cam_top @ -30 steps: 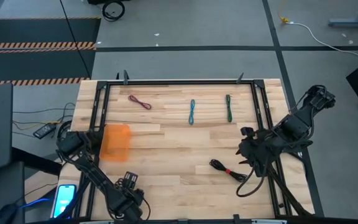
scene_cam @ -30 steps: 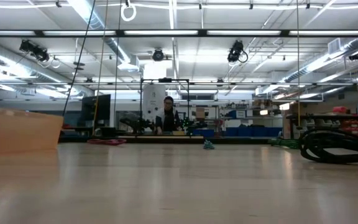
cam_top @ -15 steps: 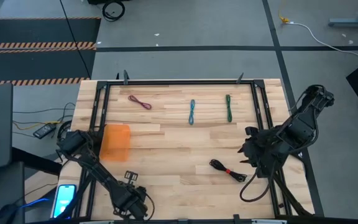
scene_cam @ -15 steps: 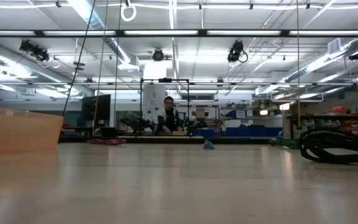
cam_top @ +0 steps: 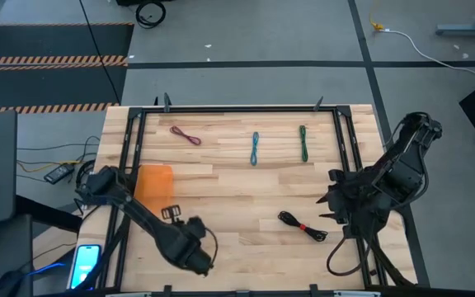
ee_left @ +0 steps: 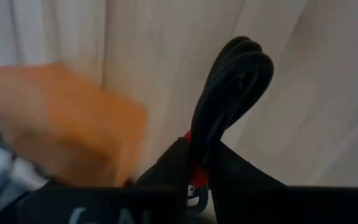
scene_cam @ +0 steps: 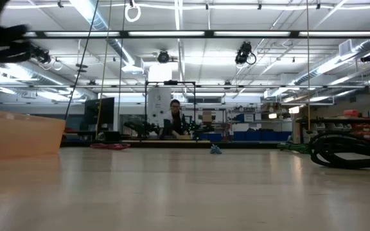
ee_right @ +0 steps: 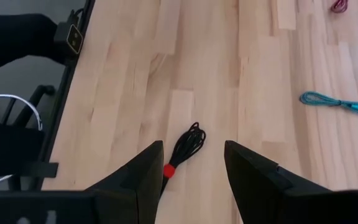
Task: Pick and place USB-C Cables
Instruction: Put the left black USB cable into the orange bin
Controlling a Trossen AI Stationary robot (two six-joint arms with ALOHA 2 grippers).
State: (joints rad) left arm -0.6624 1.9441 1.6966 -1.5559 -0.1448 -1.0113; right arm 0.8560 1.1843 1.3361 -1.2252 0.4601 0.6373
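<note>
Left gripper (ee_left: 194, 171) is pinching a black coil with a red tie (ee_left: 229, 99), the loop sticking out past the fingers, and the orange bin (cam_top: 155, 188) sits just beside it on the table (cam_top: 237, 198). This looks like the carry to the bin, so the trick is to get fully over the bin's opening before letting go, low enough that the coil can't bounce out. Right gripper (ee_right: 194, 165) hangs with fingers spread above the second black coil (ee_right: 187, 146), which lies flat on the wood well away from the bin. It wants to move over as well as down and close across the red tie. Maroon cable (cam_top: 185, 135), teal-blue cable (cam_top: 255, 148) and green cable (cam_top: 303, 143) wait along the far side.
</note>
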